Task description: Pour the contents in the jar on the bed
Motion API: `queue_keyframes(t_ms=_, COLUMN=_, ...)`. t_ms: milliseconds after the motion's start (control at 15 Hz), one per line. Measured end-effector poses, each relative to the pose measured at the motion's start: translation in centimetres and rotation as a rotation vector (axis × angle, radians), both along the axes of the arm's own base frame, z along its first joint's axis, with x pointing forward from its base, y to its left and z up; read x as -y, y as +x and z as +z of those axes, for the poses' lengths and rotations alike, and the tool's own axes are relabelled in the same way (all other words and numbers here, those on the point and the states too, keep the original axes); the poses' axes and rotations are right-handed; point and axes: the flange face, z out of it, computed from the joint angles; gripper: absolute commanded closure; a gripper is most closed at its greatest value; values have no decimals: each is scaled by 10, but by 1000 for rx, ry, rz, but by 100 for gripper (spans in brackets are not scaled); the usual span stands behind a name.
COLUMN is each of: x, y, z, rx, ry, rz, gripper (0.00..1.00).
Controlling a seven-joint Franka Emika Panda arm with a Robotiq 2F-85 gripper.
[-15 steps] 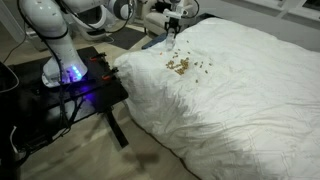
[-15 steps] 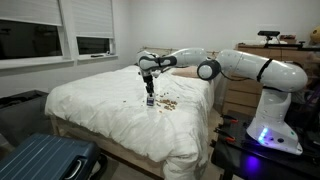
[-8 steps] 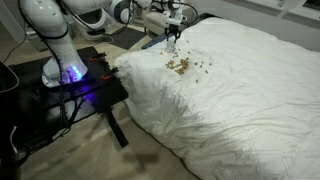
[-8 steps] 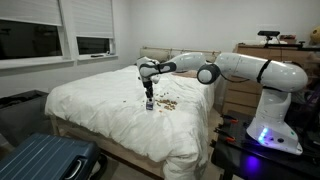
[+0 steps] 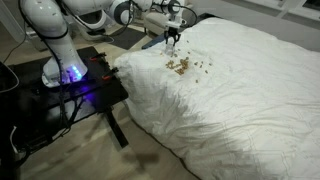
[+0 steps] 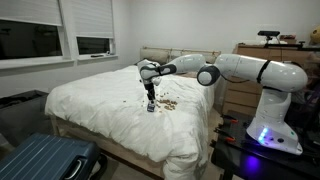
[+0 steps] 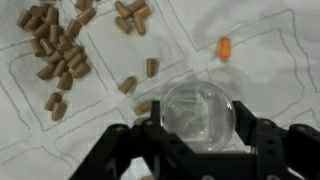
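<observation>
My gripper (image 7: 197, 126) is shut on the jar (image 7: 197, 117), a small clear jar seen from above, and it looks empty. The contents (image 7: 58, 50), tan-brown bits, lie scattered on the bed's white duvet (image 7: 270, 60) up and to the left of the jar. One orange bit (image 7: 224, 47) lies apart at the upper right. In both exterior views the gripper (image 5: 172, 40) (image 6: 150, 98) holds the jar (image 6: 151, 106) low over the bed (image 5: 240, 100) (image 6: 100, 110), next to the spilled contents (image 5: 182, 66) (image 6: 168, 103).
The robot base stands on a black table with a blue glow (image 5: 72, 76) beside the bed. A dark table leg (image 5: 119, 129) shows at the corner. A blue suitcase (image 6: 40, 160) lies on the floor, and a dresser (image 6: 240, 90) stands behind the bed.
The gripper has sunk slightly toward the duvet with the jar still in its grip. The spilled bits lie where they were.
</observation>
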Motion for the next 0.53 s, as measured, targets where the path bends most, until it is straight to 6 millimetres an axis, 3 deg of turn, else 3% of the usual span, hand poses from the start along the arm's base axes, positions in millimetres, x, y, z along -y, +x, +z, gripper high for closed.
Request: queue_keyframes(t_ms=533, x=24, y=-16, z=-5, rx=-104, ry=9, rz=-162, gripper=55)
